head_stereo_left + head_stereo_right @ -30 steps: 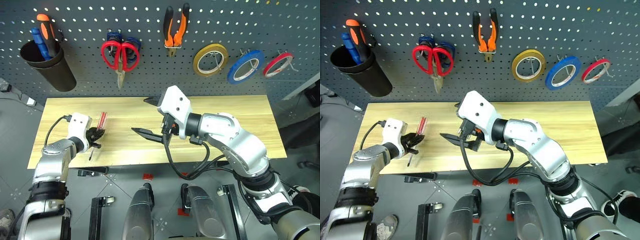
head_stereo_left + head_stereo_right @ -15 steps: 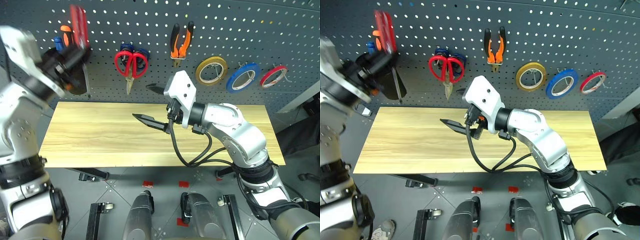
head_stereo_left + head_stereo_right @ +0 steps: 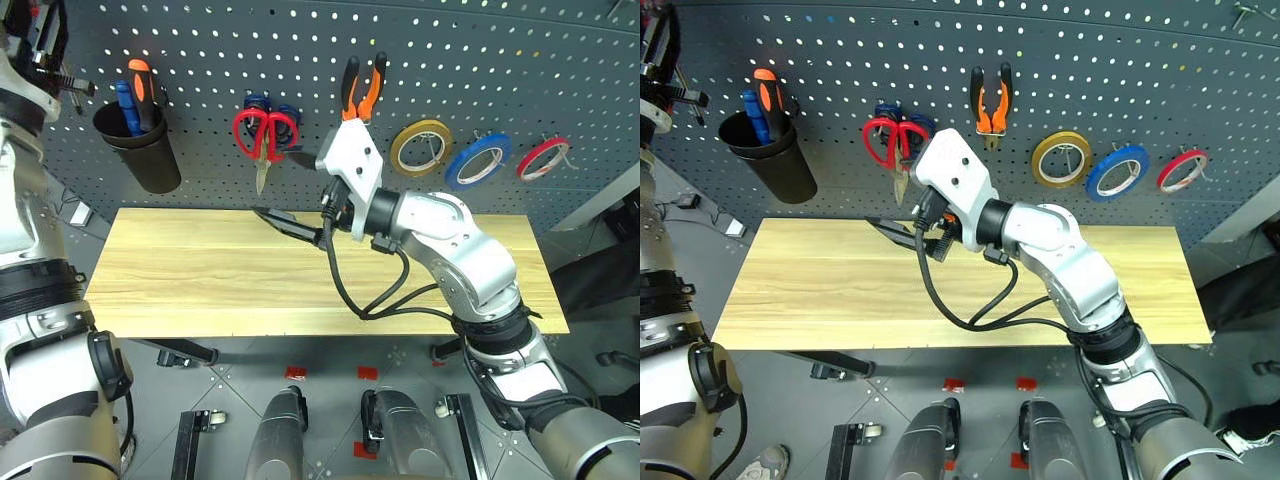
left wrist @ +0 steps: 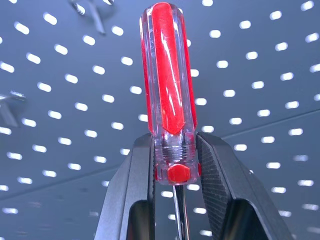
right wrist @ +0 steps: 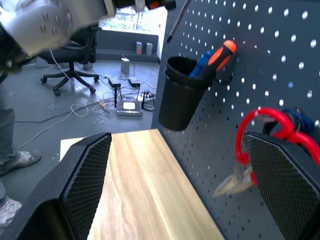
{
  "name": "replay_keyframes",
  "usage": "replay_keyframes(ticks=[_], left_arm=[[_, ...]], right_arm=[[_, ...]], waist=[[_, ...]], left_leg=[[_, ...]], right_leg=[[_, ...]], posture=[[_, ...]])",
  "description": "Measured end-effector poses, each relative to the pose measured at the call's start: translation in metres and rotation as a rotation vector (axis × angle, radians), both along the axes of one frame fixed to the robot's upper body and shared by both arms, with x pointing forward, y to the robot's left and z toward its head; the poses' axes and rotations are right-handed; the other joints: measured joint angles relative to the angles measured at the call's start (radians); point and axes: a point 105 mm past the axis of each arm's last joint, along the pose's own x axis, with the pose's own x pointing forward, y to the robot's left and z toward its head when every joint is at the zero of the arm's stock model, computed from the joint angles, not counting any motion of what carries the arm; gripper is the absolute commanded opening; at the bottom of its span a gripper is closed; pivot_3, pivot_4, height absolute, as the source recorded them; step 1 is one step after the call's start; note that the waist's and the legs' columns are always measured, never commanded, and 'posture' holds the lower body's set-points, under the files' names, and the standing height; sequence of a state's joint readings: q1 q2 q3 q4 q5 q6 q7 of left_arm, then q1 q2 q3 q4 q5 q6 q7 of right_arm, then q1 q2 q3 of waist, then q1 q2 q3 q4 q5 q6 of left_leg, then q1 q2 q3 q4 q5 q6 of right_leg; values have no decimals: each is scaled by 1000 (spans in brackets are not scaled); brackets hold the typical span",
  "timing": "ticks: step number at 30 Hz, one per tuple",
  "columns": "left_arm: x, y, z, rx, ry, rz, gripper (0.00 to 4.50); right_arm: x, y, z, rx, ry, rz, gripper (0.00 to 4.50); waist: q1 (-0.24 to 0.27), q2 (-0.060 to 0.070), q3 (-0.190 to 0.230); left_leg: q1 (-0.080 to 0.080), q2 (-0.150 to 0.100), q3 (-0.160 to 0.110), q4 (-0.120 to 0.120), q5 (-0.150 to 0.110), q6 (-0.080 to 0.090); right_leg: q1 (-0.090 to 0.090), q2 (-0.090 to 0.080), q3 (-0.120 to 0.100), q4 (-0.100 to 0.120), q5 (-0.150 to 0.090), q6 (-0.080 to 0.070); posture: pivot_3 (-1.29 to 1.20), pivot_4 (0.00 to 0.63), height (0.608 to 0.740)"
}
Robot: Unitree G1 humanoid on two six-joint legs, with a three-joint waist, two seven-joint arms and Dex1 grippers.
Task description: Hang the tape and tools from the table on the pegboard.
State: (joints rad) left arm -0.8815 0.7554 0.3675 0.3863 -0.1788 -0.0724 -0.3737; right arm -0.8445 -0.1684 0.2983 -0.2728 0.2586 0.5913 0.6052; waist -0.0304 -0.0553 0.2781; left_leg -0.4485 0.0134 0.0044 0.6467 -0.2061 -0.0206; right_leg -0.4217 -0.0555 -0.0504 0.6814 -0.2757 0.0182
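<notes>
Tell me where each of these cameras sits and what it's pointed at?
Head eyes: look down on the table, pegboard and right gripper.
Left wrist: looks along the left gripper, shut on the red-handled screwdriver, toward the pegboard.
Right wrist: looks between its open fingers at the black cup.
Shared: red-handled scissors.

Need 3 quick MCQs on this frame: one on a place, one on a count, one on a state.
1. Where are the pliers?
A. on the table
B. hanging on the pegboard
C. in the black cup

2. How many tape rolls hang on the pegboard?
A. one
B. two
C. three

3. What is the left gripper doing?
A. shut on the red-handled screwdriver
B. open, with nothing in it
C. shut on scissors

Key: B, the pliers hang between scissors and tape; C, yellow, blue and red rolls; A, both fingers clamp the screwdriver's base.
</notes>
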Motion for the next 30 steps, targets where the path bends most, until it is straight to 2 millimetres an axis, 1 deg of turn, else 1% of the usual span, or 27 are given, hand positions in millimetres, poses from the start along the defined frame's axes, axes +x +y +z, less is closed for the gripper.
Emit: replay_keyframes(ticks=[2, 5, 9, 13, 15, 17, 19, 20, 23, 25, 27, 29, 30], left_arm=[[8, -3, -10, 7, 0, 20, 877], [17, 0, -24, -25, -12, 62, 877], [20, 0, -24, -40, -56, 86, 877], [26, 0, -35, -75, -42, 85, 877], [28, -6, -32, -78, -52, 65, 877], [28, -7, -34, -74, -50, 65, 877], [28, -3, -43, -76, -31, 77, 877], [28, -1, -51, -76, -11, 86, 877], [29, 3, -67, -83, 26, 103, 877], [30, 3, -71, -93, 33, 105, 1599], [30, 4, -74, -101, 41, 103, 2027], [30, 4, -76, -108, 45, 97, 2571], [30, 4, -76, -109, 47, 90, 2912]], right_arm=[[-2, 3, 2, 10, -5, 11, 4500], [-4, 6, 4, 20, -7, 28, 4500], [-7, 10, 6, 28, -5, 44, 4500], [-11, 14, 6, 32, 2, 71, 4500], [-12, 16, 6, 26, 3, 82, 4500], [-14, 19, 5, 21, 7, 93, 4500], [-15, 20, 5, 22, 7, 96, 4500], [-15, 19, 5, 21, 7, 95, 4500], [-15, 20, 5, 20, 11, 95, 4500], [-16, 21, 5, 22, 14, 99, 4500], [-18, 21, 6, 24, 12, 104, 4500], [-18, 22, 6, 24, 15, 106, 4500], [-19, 22, 5, 23, 16, 107, 4500]], waist=[[0, -1, -6], [1, -2, -9], [0, -3, -10], [0, -3, -12], [0, -3, -12], [-1, -3, -13], [-5, -3, -14], [-6, -3, -14], [-5, -3, -14], [-5, -3, -15], [-5, -3, -15], [-5, -3, -15], [-4, -3, -15]], left_leg=[[0, 0, 0, 0, 0, 0], [0, 0, 0, 1, 0, 0], [0, 0, 0, 2, 0, 1], [0, 0, 0, 2, 0, 1], [0, 0, 0, 2, 0, 1], [0, 0, 0, 2, 0, 1], [1, 0, 1, 3, 0, 1], [1, 0, 1, 3, 0, 1], [1, 1, 1, 4, 0, 1], [1, 1, 1, 7, 0, 1], [1, 1, 1, 11, 0, 1], [1, 1, 1, 14, 0, 1], [1, 1, 0, 15, 0, 1]], right_leg=[[0, 0, 0, 0, 0, 0], [0, 0, -1, 1, 0, 0], [0, 0, 0, 2, 1, -1], [0, 0, -1, 2, 1, -1], [0, 0, -1, 3, 1, -1], [0, 0, -1, 3, 1, -1], [0, 0, 0, 4, 1, -1], [0, 0, 0, 5, 1, -1], [-1, 0, 0, 8, 1, -1], [0, 0, 0, 9, 1, -1], [0, 0, 1, 13, 1, -1], [0, 0, 1, 15, 1, -1], [0, 0, 1, 16, 1, -1]], posture=[[-53, 161, 740], [-53, 165, 740], [-57, 170, 740], [-62, 172, 740], [-70, 169, 740], [-73, 169, 740], [-73, 169, 740], [-73, 169, 740], [-67, 166, 740], [-69, 165, 740], [-69, 166, 740], [-69, 166, 740], [-69, 166, 740]])
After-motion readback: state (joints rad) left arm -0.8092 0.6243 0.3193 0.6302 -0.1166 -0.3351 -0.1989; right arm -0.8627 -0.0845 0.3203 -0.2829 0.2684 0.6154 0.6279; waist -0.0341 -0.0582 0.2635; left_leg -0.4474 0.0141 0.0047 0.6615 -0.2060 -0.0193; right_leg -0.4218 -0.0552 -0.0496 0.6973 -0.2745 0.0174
